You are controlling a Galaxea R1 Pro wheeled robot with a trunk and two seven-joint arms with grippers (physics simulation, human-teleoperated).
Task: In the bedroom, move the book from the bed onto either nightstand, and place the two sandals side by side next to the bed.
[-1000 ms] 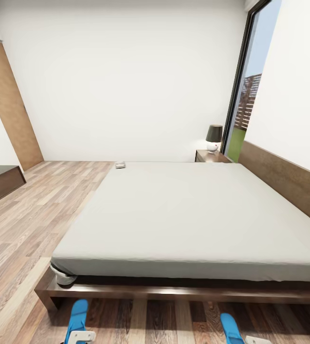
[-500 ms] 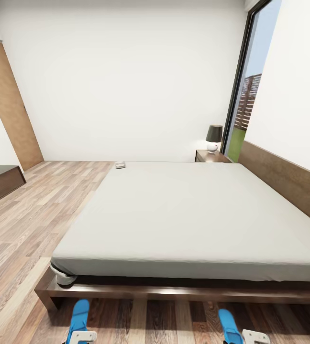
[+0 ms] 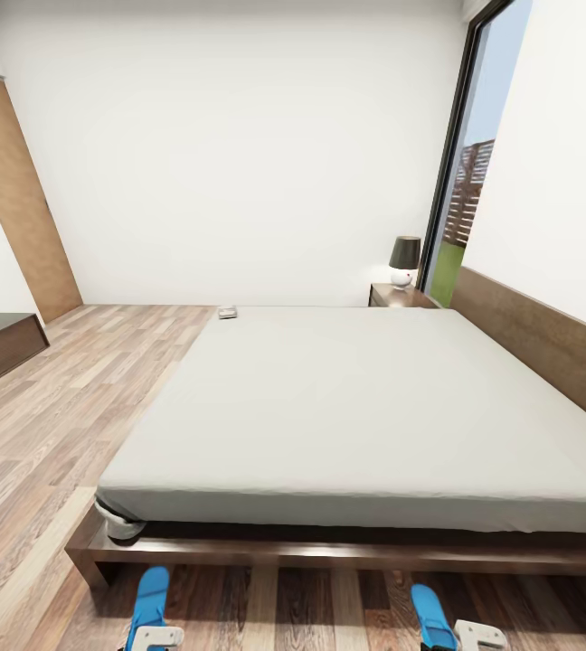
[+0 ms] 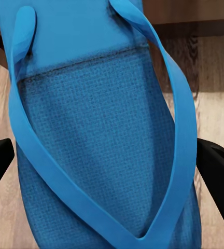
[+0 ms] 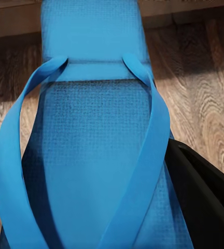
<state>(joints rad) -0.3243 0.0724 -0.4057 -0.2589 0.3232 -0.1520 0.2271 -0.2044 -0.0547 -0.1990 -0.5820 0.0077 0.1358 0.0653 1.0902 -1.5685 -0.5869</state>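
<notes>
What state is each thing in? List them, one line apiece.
left sandal: between the left gripper fingers, near the bed frame.
right sandal: between the right gripper fingers, apart from the left sandal.
book: lying flat on the bed's far corner.
lamp: upright on the nightstand.

Bed (image 3: pixel 266 548): pale mattress on a dark wood frame; a small book (image 3: pixel 228 313) lies flat at its far left corner, rest of the mattress surface smooth. Nightstand (image 3: pixel 392 297) stands beyond the bed's far right corner, touching or just beside the headboard end, and carries a lamp (image 3: pixel 404 260). Wood-plank floor (image 3: pixel 49 425): two blue sandals, left one (image 3: pixel 149 597) and right one (image 3: pixel 430 613), sit before the bed's near frame, well apart; whether they rest on the planks cannot be told.
</notes>
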